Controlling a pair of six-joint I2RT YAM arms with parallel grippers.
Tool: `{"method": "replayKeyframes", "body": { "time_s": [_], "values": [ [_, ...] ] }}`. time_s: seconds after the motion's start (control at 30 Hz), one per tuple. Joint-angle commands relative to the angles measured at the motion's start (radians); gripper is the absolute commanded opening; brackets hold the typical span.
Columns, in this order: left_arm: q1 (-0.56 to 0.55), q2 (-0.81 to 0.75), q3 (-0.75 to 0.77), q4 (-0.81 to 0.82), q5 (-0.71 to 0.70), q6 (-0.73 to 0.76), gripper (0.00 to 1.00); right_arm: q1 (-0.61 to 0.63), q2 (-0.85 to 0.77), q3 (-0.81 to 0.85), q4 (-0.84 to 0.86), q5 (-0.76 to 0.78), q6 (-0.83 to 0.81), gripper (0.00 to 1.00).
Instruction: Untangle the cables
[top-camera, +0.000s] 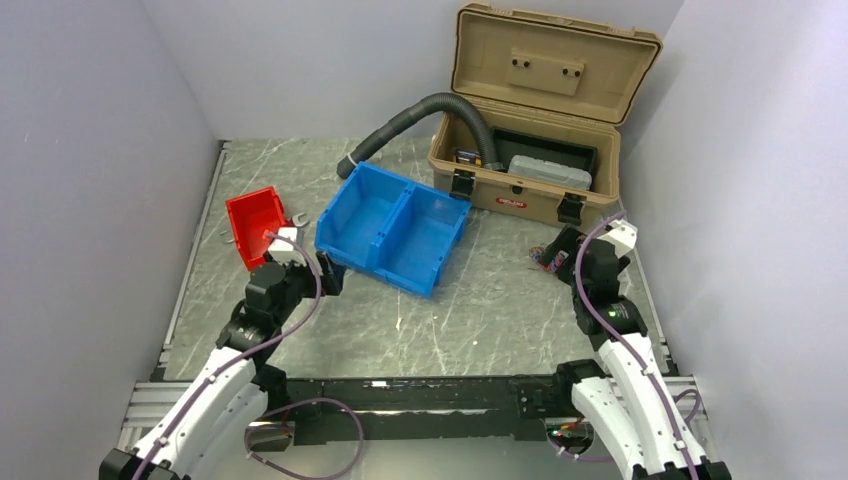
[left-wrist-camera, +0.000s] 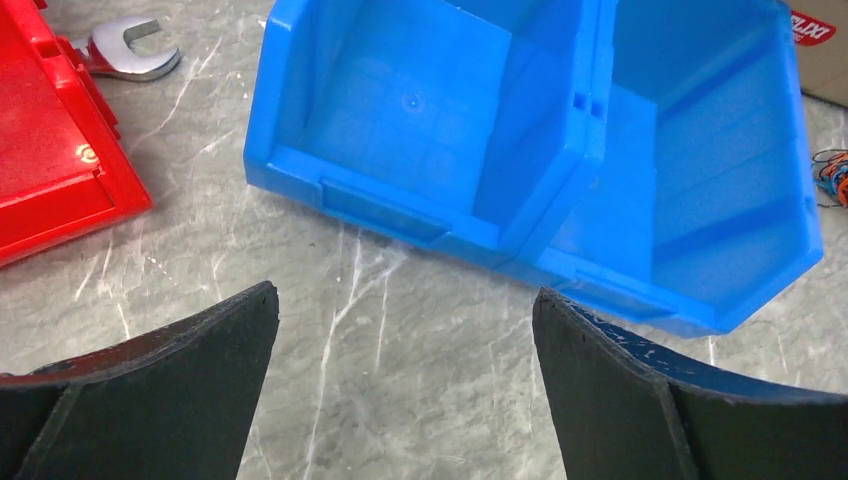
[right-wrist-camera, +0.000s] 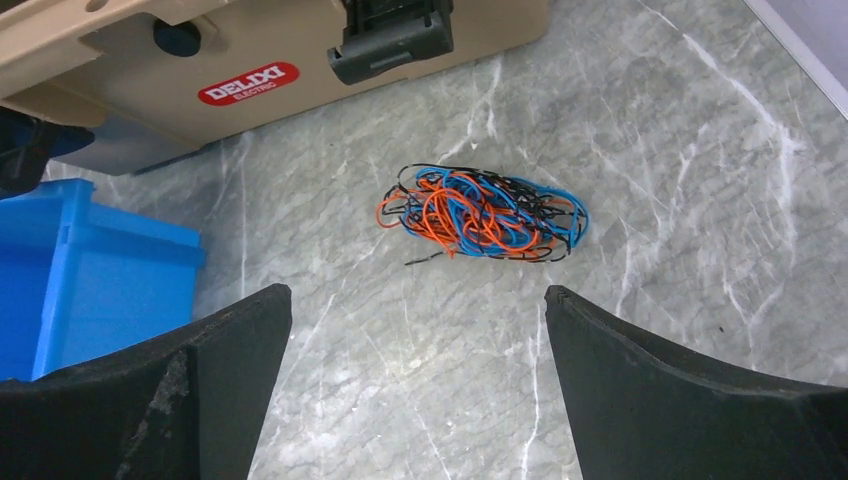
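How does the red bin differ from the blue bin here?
The red bin is clearly smaller than the blue bin. The blue bin is split by a divider into two compartments; the red bin shows only one. Both are open-topped plastic bins.

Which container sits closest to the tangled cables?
The tan toolbox, lid open, just beyond the cables; the blue bin and the red bin lie farther left.

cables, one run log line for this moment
cables: one tangled clump on table by toolbox | right fingers: open, facing clump, no contact | left fingers: open, empty, facing blue bin | untangling: not started
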Motion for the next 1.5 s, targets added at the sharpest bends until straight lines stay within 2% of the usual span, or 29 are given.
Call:
{"method": "replayKeyframes", "body": {
  "time_s": [0.0,0.1,0.2,0.33,0.37,0.47,0.5,0.67,0.93,1.07,1.13,1.27,1.33,1.47],
  "values": [
    [-0.003,-0.068,-0.032,0.066,0.018,0.035,0.99,-0.001,0.023,0.038,-0.034,0.030,0.002,1.00],
    [-0.002,-0.112,-0.053,0.081,0.019,0.037,0.99,-0.001,0.071,0.047,-0.048,0.022,0.000,1.00],
    [-0.003,-0.139,-0.072,0.090,0.023,0.039,0.99,-0.003,0.163,0.056,-0.017,-0.078,-0.054,1.00],
    [-0.002,-0.142,-0.075,0.094,0.031,0.040,0.99,-0.004,0.324,0.097,-0.022,-0.042,-0.038,0.99],
    [-0.003,-0.138,-0.075,0.096,0.033,0.041,0.99,-0.006,0.358,0.104,-0.016,-0.036,-0.039,0.97],
    [-0.003,-0.123,-0.078,0.106,0.039,0.042,0.99,-0.014,0.408,0.104,0.024,-0.039,-0.027,0.79],
    [-0.003,-0.117,-0.077,0.107,0.041,0.043,1.00,-0.017,0.419,0.102,0.038,-0.037,-0.022,0.78],
    [-0.003,-0.105,-0.071,0.108,0.054,0.045,0.99,-0.047,0.497,0.124,0.067,0.005,-0.021,0.80],
    [-0.003,-0.110,-0.074,0.109,0.056,0.046,1.00,-0.133,0.644,0.153,0.152,-0.036,-0.019,0.80],
    [-0.003,-0.113,-0.075,0.107,0.044,0.047,1.00,-0.178,0.756,0.185,0.183,-0.106,0.009,0.80],
    [-0.002,-0.114,-0.073,0.104,0.043,0.046,1.00,-0.199,0.807,0.193,0.203,-0.153,0.027,0.72],
    [-0.003,-0.121,-0.073,0.099,0.048,0.048,0.99,-0.203,0.792,0.179,0.236,-0.204,0.034,0.23],
    [-0.003,-0.124,-0.076,0.101,0.049,0.049,0.99,-0.179,0.718,0.150,0.252,-0.213,0.022,0.18],
    [-0.003,-0.125,-0.074,0.110,0.067,0.049,0.99,-0.089,0.580,0.131,0.203,-0.242,-0.022,0.01]
  ]
}}
